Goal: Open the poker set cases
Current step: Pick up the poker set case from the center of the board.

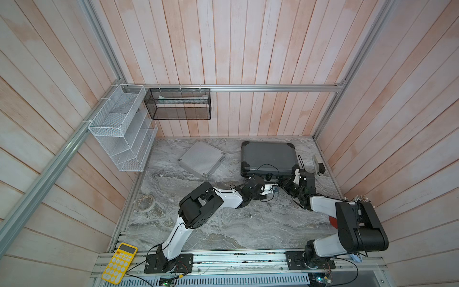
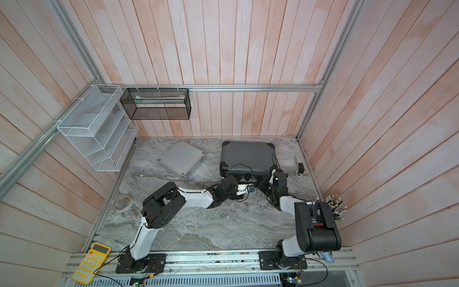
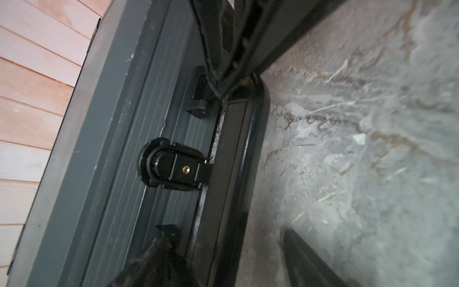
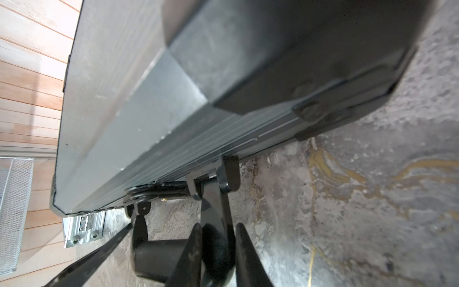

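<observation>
Marbled grey tabletop bears a closed dark grey black-cornered case at back right, a smaller ribbed silver aluminium case leftward. Right gripper pinches the black handle; left gripper gapes around the black latch.

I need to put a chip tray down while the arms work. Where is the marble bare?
Widest bare patch: front middle of the table, between left arm base and right arm base. A smaller one between tape roll and silver case. Crowded: in front of dark grey case, around left claw and right claw.
</observation>
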Robot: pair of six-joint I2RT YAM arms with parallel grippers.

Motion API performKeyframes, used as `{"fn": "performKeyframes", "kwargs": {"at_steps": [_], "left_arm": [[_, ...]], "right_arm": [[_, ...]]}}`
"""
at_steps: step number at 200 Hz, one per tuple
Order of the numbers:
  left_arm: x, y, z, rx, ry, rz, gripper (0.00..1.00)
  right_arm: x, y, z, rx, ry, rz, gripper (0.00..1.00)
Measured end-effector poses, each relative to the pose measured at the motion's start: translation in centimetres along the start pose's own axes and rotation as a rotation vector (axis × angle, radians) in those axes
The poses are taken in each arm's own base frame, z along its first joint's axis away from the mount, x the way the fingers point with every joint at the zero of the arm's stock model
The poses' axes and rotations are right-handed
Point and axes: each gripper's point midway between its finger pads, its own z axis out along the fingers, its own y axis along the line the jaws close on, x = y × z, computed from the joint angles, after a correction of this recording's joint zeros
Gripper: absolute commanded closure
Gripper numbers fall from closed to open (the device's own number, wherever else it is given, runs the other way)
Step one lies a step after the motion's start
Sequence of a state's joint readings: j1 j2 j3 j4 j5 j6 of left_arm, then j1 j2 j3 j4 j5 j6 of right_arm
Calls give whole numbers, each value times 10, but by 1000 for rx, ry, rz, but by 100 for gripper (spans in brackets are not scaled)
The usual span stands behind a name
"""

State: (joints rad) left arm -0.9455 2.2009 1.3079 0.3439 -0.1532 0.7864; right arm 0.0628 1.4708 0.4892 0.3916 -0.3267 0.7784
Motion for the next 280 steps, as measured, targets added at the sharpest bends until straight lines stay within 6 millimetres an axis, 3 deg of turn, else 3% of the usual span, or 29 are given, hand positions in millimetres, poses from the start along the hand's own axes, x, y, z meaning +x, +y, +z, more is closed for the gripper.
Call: {"fn": "performKeyframes", "kwargs": {"at_steps": [43,88,118,126,145,175,207,226,257,280], "left_arm": [[-5,15,14,-74,5,21,53],[-9,15,14,-81,4,53,65],[-15,22,13,-103,-7,75,75],[-17,25,13,-108,-15,56,77],[-17,26,13,-105,-19,51,82],[-17,26,13,-101,-20,64,88],[-18,25,13,-93,-25,72,100],[-19,25,13,-82,-27,71,100],[-21,27,14,-35,-12,65,100],[-24,29,15,22,-4,35,100]], "right_arm": [[-1,0,-1,1,1,14,83],[-5,4,-3,-8,-9,30,80],[-10,10,-5,-23,-20,25,65],[-12,13,-6,-31,-23,18,56],[-19,20,-10,-50,-41,12,50],[-33,26,-24,-79,-80,8,48],[-60,17,-51,-61,-171,24,48],[-69,12,-65,-44,-208,21,48],[-62,2,-68,-12,-187,18,47],[-38,-15,-64,8,-136,49,47]]}}
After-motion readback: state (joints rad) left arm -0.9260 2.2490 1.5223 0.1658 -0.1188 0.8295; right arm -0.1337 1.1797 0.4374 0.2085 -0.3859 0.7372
